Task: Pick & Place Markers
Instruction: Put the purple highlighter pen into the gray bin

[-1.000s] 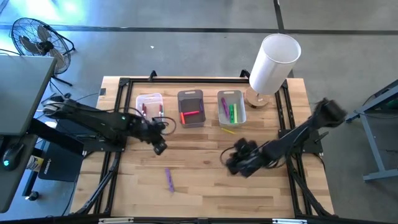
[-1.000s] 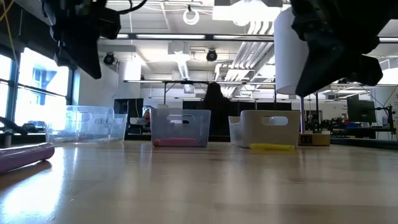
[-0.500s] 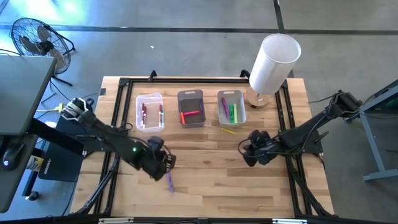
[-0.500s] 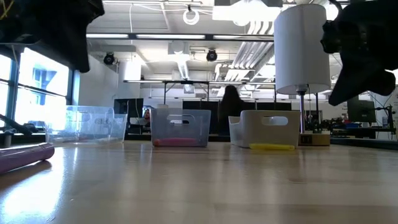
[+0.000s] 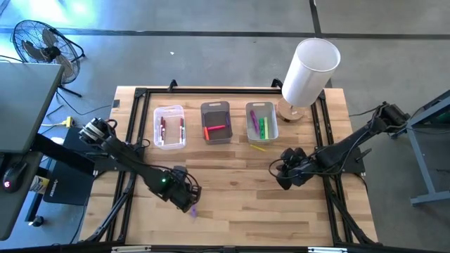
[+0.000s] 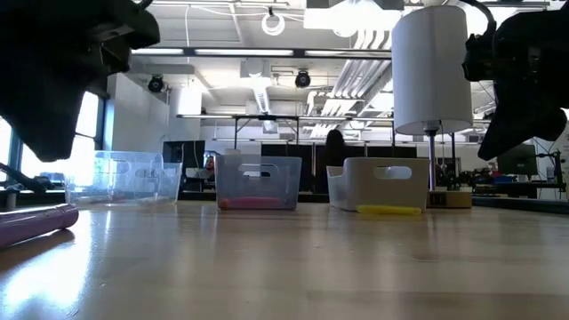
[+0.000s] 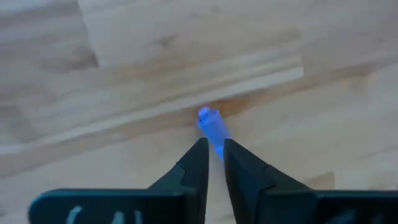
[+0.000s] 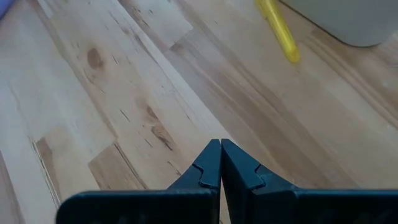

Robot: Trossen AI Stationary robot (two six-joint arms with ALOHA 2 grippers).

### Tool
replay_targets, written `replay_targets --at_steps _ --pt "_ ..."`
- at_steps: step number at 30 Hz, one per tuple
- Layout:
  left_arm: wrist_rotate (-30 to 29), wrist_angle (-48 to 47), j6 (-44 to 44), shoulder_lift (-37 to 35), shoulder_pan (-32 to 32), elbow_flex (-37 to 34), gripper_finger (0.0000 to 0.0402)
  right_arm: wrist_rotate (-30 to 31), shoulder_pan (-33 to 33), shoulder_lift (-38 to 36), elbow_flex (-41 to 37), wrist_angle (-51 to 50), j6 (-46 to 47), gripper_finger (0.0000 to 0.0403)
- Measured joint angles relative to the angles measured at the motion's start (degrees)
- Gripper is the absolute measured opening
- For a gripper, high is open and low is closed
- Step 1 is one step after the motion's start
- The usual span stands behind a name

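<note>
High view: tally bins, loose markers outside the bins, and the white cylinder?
Bins: 3
Loose markers, purple and yellow: 2
White cylinder: 1
Total: 6

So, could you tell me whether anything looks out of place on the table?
Two markers lie loose on the wood: a purple marker under the left tool, and a yellow marker just outside the white bin.
</note>
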Motion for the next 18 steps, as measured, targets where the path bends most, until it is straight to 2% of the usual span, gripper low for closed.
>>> replay_targets --at_steps 6,18 --pt "4.78 2.04 -1.24 2.74 0.02 0.02 0.0074 -0.13 0.00 0.00 0.00 0.08 0.07 0.0000" --pt "6.92 5.78 -1.50 6.04 0.04 0.01 0.0081 -0.36 0.00 0.00 0.00 0.78 0.44 0.0000"
